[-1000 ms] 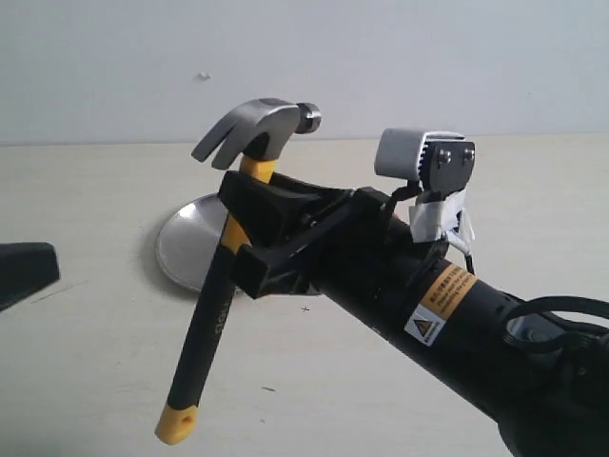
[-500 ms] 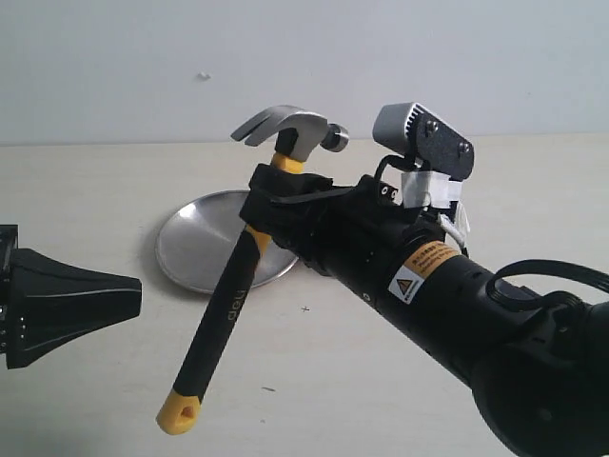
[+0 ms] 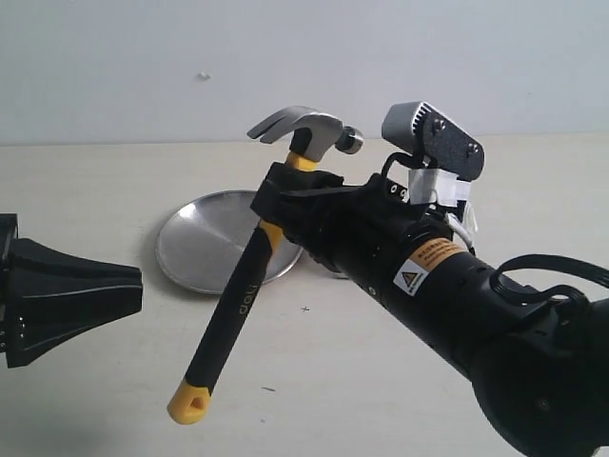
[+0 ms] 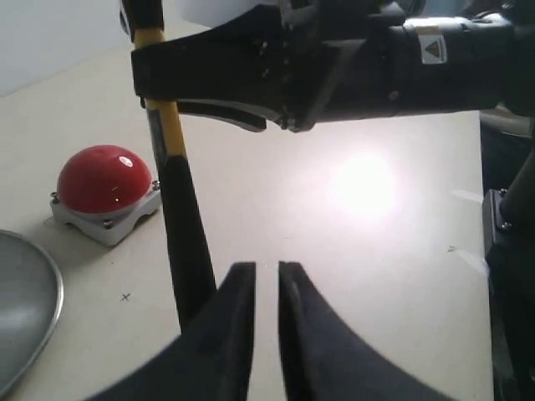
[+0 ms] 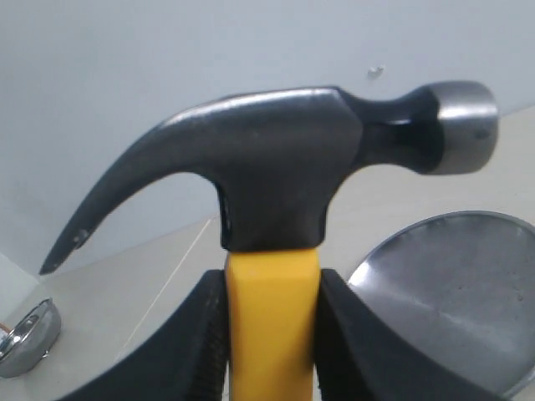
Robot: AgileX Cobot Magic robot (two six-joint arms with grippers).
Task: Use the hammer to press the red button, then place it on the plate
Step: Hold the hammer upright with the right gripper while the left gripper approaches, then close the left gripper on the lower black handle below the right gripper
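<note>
At centre frame, the right gripper (image 3: 288, 197) clamps the hammer (image 3: 238, 305) below its head; at left edge, the left gripper (image 3: 126, 284) shows fingers barely apart.

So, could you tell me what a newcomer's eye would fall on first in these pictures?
First the hammer, held tilted above the table by the right hand, which grips its yellow neck just under the steel head. Next comes the glossy red button, sitting on the table near the shiny plate.
</note>
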